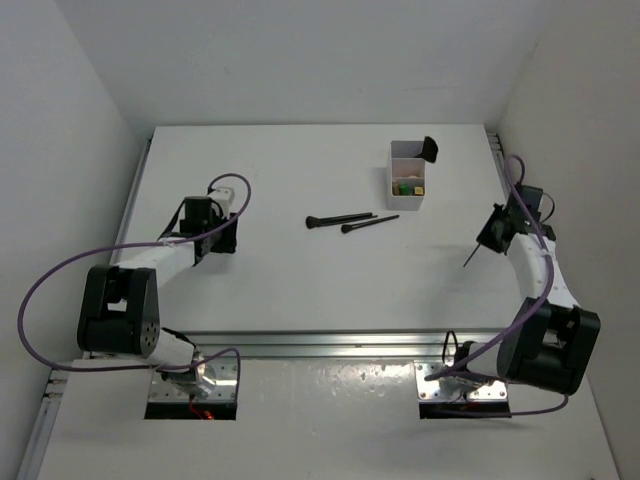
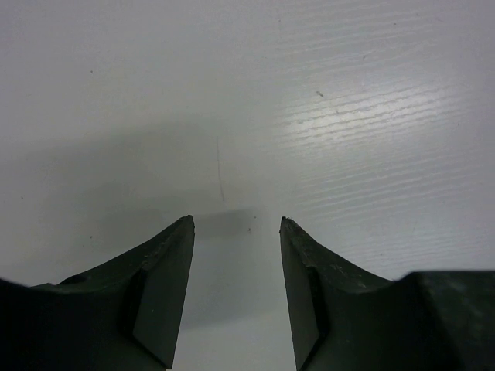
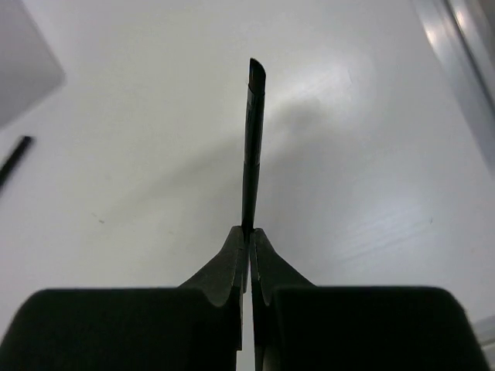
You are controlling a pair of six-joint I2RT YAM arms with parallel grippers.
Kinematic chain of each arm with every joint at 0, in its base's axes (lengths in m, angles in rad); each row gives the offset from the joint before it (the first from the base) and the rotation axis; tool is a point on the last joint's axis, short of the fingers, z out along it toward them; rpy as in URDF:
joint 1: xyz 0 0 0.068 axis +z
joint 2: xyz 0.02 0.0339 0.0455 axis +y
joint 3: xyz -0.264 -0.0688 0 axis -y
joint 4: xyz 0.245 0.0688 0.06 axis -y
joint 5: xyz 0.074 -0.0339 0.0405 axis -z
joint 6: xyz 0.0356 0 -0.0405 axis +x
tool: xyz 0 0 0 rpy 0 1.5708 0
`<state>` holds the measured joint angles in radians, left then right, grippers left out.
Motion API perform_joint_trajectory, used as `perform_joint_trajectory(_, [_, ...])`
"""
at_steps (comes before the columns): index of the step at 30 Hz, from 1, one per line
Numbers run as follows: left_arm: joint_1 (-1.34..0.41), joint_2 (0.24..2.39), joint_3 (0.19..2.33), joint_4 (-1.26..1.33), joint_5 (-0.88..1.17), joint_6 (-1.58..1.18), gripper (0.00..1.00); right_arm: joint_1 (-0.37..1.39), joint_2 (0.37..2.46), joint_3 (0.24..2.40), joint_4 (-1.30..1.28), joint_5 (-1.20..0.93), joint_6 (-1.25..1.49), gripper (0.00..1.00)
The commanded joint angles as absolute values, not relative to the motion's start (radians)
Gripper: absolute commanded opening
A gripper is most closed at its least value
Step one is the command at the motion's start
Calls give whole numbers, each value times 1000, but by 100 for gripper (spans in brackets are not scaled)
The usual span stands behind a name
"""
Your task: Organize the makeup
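Black brush (image 3: 251, 147) clamped in right end effector (image 3: 249, 232) near table (image 1: 300, 290) edge; left end effector (image 2: 236, 224) parted.

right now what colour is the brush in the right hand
Black brush, clearest in right wrist view.

Two robot arms pictured from above: the left arm (image 1: 150, 262) and the right arm (image 1: 545, 285) are each built from white link sections joined by bulky black joint housings. Purple cables (image 1: 24, 305) are looped loosely along both arms, and silvery base plates (image 1: 225, 375) are bolted beneath them. In the wrist views, the left gripper (image 2: 236, 224) and the right gripper (image 3: 249, 232) are shown with matte black, wedge-shaped fingers (image 2: 166, 294), faintly speckled along the edges.
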<state>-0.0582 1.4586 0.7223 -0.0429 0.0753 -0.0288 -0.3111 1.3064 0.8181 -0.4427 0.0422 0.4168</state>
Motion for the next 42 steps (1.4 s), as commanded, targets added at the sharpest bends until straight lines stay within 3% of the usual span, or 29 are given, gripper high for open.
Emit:
perform_joint_trajectory(1, [-78,1460,761,-26,72,0,54,-253,1285,987,-306,18,358,0])
perform_joint_trajectory(7, [-139,1497,847,-78,81,40,54,-105,1445,1247,-90,20,273,0])
perform_joint_trajectory(13, [-236,1595,1000,-109,158,123,53,23,1785,1531,95,-26,180,0])
perform_joint_trajectory(17, [-300,1687,1150,-109,199,186,47,52,1971,1698,162,-54,183,0])
perform_joint_trajectory(20, [-330,1752,1212,-95,199,196,42,55,2032,1713,199,-57,213,0])
perform_joint_trajectory(30, [-469,1844,1273,-3,155,-117,42,60,2077,1550,336,-72,295,0])
perform_joint_trajectory(36, [-523,1930,1342,20,117,-191,42,60,2132,1548,290,-81,296,0])
perform_joint_trajectory(39, [-532,1962,1400,-41,28,-266,42,61,2122,1517,299,-97,302,8])
perform_joint_trajectory(42, [-546,1983,1443,-80,-29,-362,40,63,2109,1516,281,-110,305,25])
